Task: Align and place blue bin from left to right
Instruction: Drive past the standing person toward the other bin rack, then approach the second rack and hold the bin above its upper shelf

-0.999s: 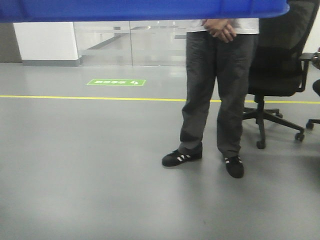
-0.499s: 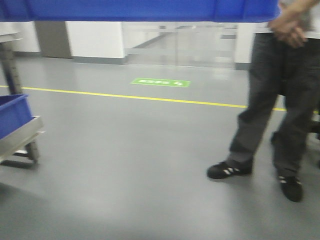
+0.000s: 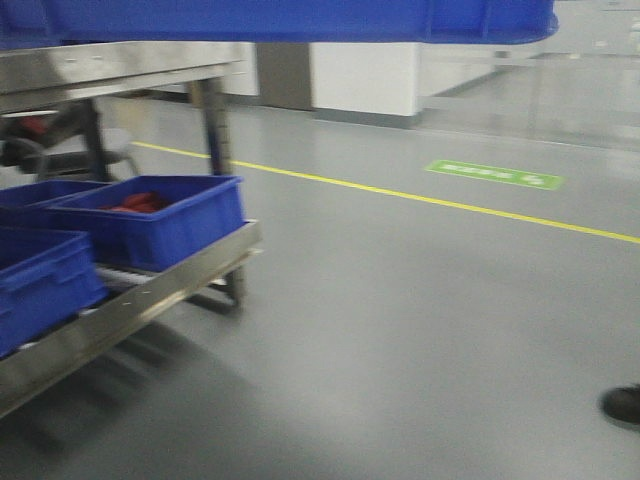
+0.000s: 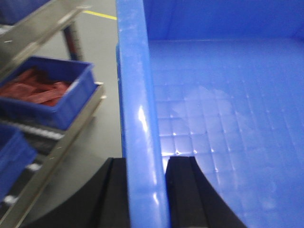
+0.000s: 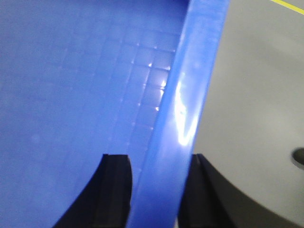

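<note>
Bin [image 3: 280, 18] aloft, mid-carry; left hand [image 4: 146, 190] clamped on its left rim, right hand [image 5: 159, 190] on its right. Rack [image 3: 150, 290] at near left. Next, likely: square up and lower onto it.

Both jaws clamped on blue bin [image 4: 141, 118]

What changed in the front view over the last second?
The view has swung left: a metal rack with bins has come in at left, the green floor sign slid right, and the person is gone but for a shoe. The blue bin stays across the top, left gripper and right gripper clamped on its rim.
</note>
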Motion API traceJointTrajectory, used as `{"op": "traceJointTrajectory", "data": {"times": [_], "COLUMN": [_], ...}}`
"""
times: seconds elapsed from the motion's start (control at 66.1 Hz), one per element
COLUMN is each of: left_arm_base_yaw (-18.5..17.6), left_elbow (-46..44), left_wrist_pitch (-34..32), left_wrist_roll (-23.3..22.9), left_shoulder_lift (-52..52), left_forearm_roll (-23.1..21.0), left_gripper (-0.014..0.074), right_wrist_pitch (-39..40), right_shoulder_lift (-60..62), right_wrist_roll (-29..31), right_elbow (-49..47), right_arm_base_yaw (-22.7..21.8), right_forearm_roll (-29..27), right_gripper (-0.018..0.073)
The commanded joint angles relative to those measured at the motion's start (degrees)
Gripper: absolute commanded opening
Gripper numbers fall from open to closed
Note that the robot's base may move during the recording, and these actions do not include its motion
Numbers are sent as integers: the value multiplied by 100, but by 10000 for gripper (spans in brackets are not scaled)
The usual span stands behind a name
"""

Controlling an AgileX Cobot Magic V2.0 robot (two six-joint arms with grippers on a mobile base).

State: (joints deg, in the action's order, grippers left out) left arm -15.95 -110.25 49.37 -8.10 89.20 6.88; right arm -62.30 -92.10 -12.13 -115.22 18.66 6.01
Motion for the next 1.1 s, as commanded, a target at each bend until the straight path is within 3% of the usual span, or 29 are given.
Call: {"op": "traceJointTrajectory", "data": {"times": [0.0, 1.09], "left_arm_base_yaw": [-39, -39], "left_elbow": [-137, -137], "left_wrist_pitch": [-738, -738], "left_wrist_roll": [-8, -8], "left_shoulder_lift": [-191, -191], "left_forearm_roll": [-110, -110], "left_gripper": [-111, -111], "right_wrist_pitch": [283, 283], "right_shoulder_lift": [70, 70], "right_wrist_roll": [-131, -131], "right_elbow": [-74, -74], "right_arm_base_yaw": [-25, -25], "right_forearm_roll": [119, 119], "right_gripper": [-70, -70]}}
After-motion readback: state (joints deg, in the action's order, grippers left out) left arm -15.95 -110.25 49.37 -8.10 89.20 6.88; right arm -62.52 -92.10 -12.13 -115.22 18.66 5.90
